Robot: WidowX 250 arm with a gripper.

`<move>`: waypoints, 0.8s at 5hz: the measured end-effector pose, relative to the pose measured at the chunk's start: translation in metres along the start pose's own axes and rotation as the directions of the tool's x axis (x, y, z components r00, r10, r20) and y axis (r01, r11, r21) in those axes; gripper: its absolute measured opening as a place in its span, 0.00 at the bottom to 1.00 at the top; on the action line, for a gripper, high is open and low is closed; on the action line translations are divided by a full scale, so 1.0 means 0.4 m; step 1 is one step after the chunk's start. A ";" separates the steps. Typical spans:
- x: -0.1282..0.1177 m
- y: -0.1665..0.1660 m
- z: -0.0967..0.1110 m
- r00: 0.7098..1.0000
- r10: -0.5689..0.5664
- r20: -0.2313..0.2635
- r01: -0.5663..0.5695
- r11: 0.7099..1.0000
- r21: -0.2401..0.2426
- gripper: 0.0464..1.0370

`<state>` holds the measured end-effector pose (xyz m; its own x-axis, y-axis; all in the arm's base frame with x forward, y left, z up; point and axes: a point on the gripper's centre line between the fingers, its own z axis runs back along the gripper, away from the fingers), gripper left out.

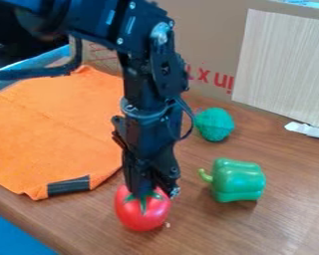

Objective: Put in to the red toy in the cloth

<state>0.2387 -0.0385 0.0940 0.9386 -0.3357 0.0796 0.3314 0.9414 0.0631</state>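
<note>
Hanging down, the end effector [151, 191] has the red toy tomato [141, 216] directly beneath its tip. Whether it grips, I cannot tell.

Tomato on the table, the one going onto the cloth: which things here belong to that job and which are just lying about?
For the job:
red toy tomato
orange cloth
black gripper, at the tomato's top

Just lying about:
green pepper
bumpy green ball
white piece beside the pale panel

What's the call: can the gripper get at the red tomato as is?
Looks like yes: the gripper is down at the top of the red tomato, and the green pepper sits apart to one side, so nothing seems in the way.
</note>
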 end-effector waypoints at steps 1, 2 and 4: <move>0.024 0.051 0.036 0.995 0.092 0.029 -0.091 0.996 -0.009 0.01; 0.048 0.115 0.048 0.979 0.203 0.030 -0.202 0.979 -0.034 0.01; 0.078 0.259 0.056 0.896 0.440 0.059 -0.437 0.898 -0.058 0.01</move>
<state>0.3001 0.0477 0.1253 0.9812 0.1114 0.1578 -0.1070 0.9936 -0.0362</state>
